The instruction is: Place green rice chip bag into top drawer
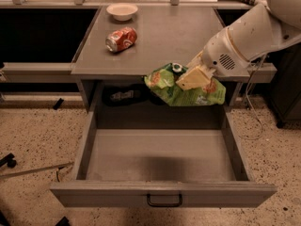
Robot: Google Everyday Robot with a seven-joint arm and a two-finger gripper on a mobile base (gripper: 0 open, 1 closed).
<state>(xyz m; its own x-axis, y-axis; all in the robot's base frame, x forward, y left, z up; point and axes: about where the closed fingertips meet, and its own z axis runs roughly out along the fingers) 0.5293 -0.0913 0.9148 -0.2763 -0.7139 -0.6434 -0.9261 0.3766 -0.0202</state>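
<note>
top drawer [162, 194] stands out at lower centre of frame, below the table top [174, 36]; handle [164, 200] at bottom centre. Table top fills upper centre. Bowl [122, 11] at its far edge, upper left of centre; soda can [121, 39] on its side just in front of the bowl. Gripper [187, 79] right of centre at the table's front edge, clamped on green rice chip bag [164, 83]. Bag hangs above the drawer's back right part. Arm [249, 36] enters from upper right.
</note>
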